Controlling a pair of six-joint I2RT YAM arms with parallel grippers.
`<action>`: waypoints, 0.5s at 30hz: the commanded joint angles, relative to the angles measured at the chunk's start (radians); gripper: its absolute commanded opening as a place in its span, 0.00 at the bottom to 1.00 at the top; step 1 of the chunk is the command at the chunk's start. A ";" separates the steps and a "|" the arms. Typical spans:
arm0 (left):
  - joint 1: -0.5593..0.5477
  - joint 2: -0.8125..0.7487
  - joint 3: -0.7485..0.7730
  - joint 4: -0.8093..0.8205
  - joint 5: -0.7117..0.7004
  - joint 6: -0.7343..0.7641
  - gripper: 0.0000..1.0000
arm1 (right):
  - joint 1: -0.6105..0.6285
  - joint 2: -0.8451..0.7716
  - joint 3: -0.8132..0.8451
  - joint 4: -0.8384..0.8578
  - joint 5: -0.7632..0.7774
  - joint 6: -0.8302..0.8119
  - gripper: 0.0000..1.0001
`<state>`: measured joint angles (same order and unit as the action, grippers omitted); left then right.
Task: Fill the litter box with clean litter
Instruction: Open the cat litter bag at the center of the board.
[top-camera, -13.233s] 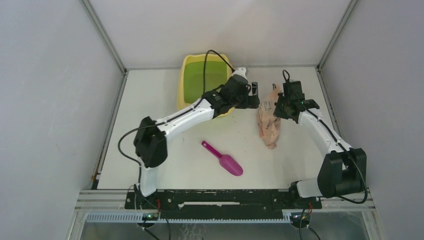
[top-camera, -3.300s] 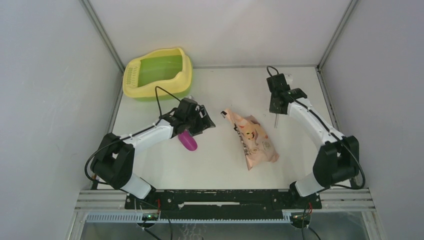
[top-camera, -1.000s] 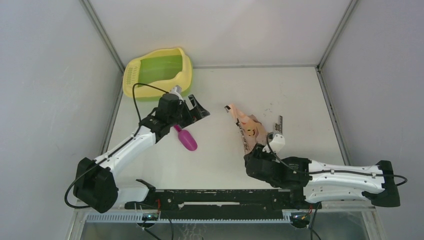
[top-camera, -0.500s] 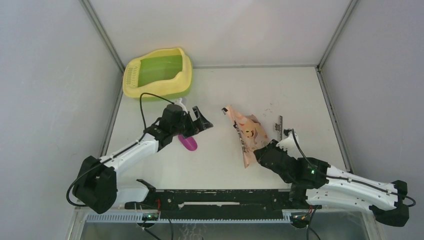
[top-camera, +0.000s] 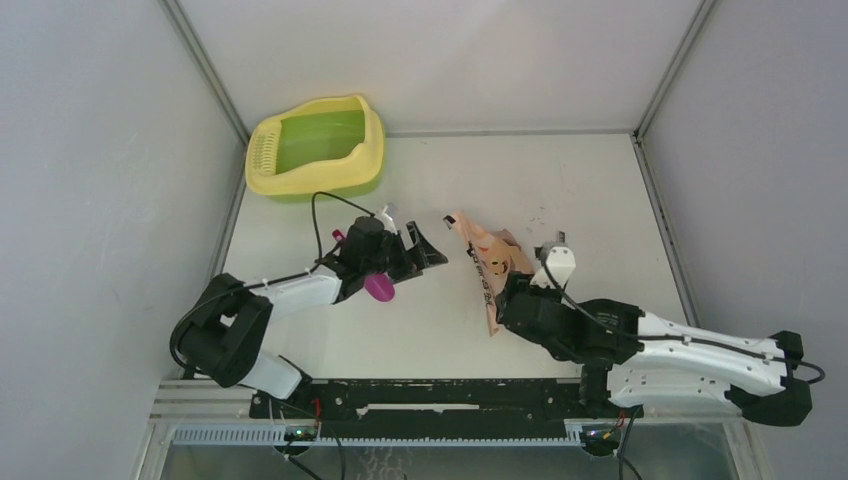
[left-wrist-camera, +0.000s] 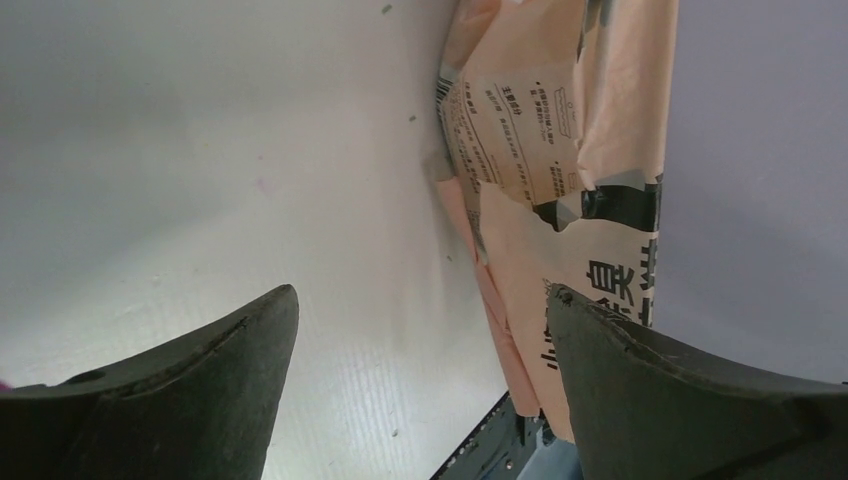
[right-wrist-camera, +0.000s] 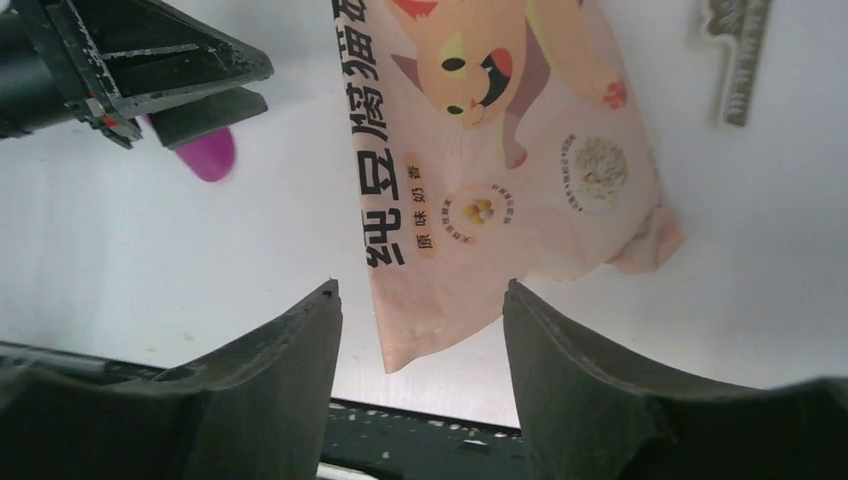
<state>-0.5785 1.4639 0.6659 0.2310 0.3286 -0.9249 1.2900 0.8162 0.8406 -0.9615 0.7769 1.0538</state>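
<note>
The litter box (top-camera: 368, 160), yellow with a green basin, stands at the far left corner, and its basin looks bare. A flat pink-orange bag (top-camera: 497, 262) lies mid-table. Faint dark specks of clean litter (top-camera: 538, 214) dot the table beyond it. My left gripper (top-camera: 424, 250) hovers open just left of the bag's far end; in the left wrist view the bag (left-wrist-camera: 560, 150) lies off its right fingertip (left-wrist-camera: 600, 340). My right gripper (right-wrist-camera: 420, 300) is open, and the bag's near corner (right-wrist-camera: 440, 330) lies below its fingers without touching them.
A magenta scoop (top-camera: 379, 288) lies under my left arm, also seen as the scoop (right-wrist-camera: 207, 156) in the right wrist view. A small grey strip (top-camera: 557, 240) rests right of the bag. Grey walls close in the table on three sides.
My right gripper has opened wider and come up to the bag's near corner. The left gripper has slid left and nearer, staying open.
</note>
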 joint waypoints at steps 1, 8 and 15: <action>-0.022 0.021 0.001 0.124 0.033 -0.041 0.97 | 0.064 0.128 0.100 -0.211 0.146 -0.022 0.69; -0.055 0.107 -0.037 0.381 0.076 -0.114 0.96 | 0.080 0.084 0.139 -0.242 0.150 0.045 0.82; -0.094 0.274 -0.089 0.816 0.102 -0.214 0.92 | 0.040 -0.058 0.111 -0.095 0.030 -0.094 0.78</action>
<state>-0.6418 1.6653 0.6075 0.6960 0.4011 -1.0611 1.3537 0.8116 0.9352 -1.1522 0.8661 1.0435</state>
